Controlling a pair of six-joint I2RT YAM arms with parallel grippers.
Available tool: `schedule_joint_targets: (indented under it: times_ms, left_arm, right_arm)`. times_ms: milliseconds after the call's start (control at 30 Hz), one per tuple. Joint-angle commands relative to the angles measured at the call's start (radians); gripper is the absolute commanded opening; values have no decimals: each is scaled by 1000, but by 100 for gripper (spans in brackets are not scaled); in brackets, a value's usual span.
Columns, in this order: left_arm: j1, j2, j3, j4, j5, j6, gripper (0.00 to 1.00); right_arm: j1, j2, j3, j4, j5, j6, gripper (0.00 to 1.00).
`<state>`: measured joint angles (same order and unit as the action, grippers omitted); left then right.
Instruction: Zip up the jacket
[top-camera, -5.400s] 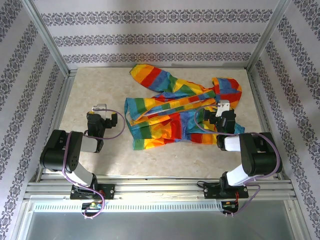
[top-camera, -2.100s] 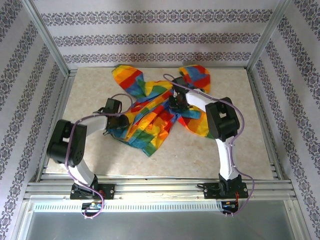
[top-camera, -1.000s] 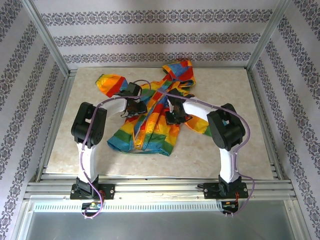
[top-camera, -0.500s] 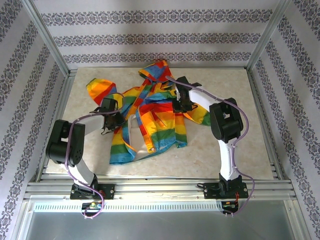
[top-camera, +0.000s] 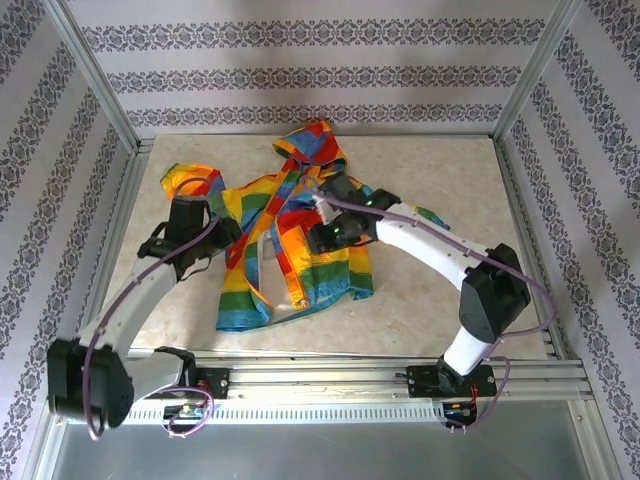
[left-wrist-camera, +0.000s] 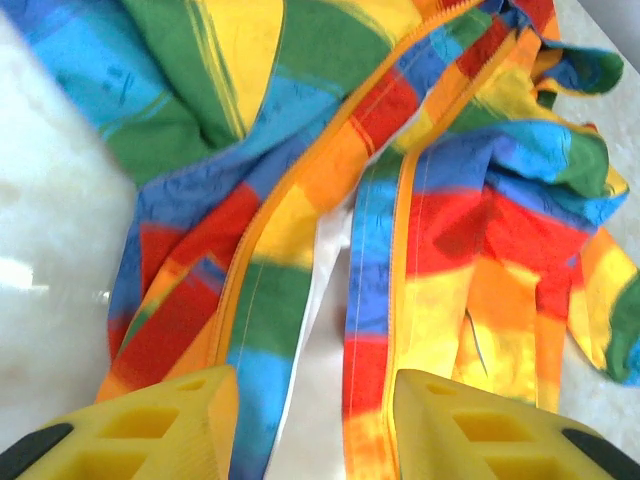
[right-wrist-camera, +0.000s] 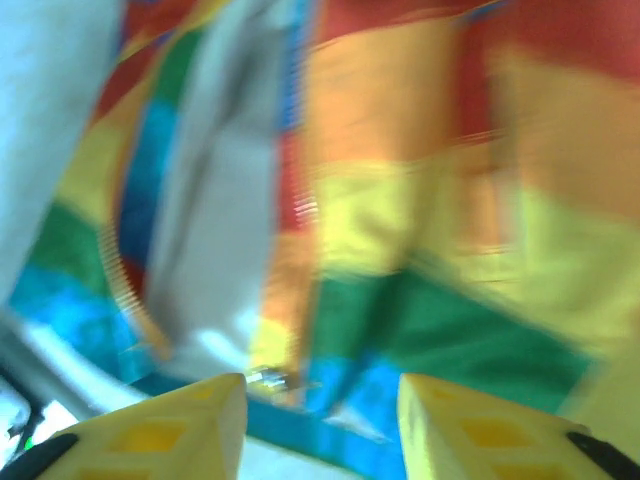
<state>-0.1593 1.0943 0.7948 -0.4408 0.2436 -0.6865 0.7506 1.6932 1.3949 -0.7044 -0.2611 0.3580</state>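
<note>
The rainbow-striped jacket (top-camera: 335, 275) lies spread on the table, hood (top-camera: 312, 140) at the far side and its front unzipped. My left gripper (top-camera: 222, 236) hovers at the jacket's left edge. Its yellow fingers (left-wrist-camera: 170, 420) stand open over the two orange zipper edges (left-wrist-camera: 400, 250) and the pale lining (left-wrist-camera: 320, 250), holding nothing. My right gripper (top-camera: 322, 236) is over the jacket's middle. In the blurred right wrist view it (right-wrist-camera: 320, 430) is open above the blue hem, with a small metal zipper piece (right-wrist-camera: 268, 378) just ahead of the left finger.
The jacket rests on a pale marble tabletop (top-camera: 440, 200) with bare room to the right and front. Aluminium frame rails (top-camera: 300, 355) run along the near edge, and patterned walls enclose the back and sides.
Both grippers have opened and let go of the jacket. The left gripper drew back to the jacket's left edge; the right moved nearer, over its middle. The jacket has settled flat.
</note>
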Motion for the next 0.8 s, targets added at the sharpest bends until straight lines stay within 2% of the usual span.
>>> schedule_joint_targets:
  times_ms: [0,133,267,433,700,767]
  left_arm:
    - [-16,-114,-96,-190,50,-35,44]
    - [-19,-309,-191,-290,80,-73,44]
    - [-21,-474,-254,-351,115,-129,44]
    - [-22,-541,-274,-374,146,-141,45]
    - [-22,-482,-278,-327,191,-102,46]
    - [-22,-475,-285,-305,198,-100,45]
  right_arm:
    - [114,58,-17,91,-136,62,50]
    - [221,184,67,103,-153,77,59]
    - [263,280,104,133,-132,112,62]
    - [275,367,146,155,-125,139,62]
    - [277,416,185,205,-126,135,50]
    - [277,433,200,198,-136,132,42]
